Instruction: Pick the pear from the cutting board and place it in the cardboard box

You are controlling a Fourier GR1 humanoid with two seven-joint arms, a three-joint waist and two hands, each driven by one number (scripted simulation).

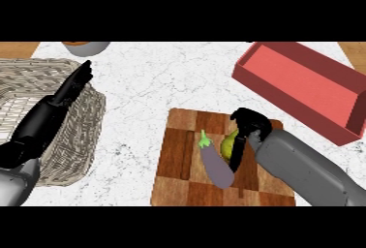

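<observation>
A wooden cutting board [186, 164] lies on the marble counter at lower centre. On it sits a yellow-green pear [228, 144], mostly hidden behind my right hand [247, 128], whose fingers curl down over and around the fruit. A purple eggplant [217, 167] with a green stem lies just left of the pear, touching the hand's fingers. The box [304, 87] is a red-pink open container at the upper right, tilted diagonally. My left hand [71, 87] rests open with fingers up over the wicker basket at the left.
A wicker basket [82, 131] fills the left side under my left forearm. A grey bowl [85, 47] shows at the top edge, upper left. White marble counter lies between the board and the box.
</observation>
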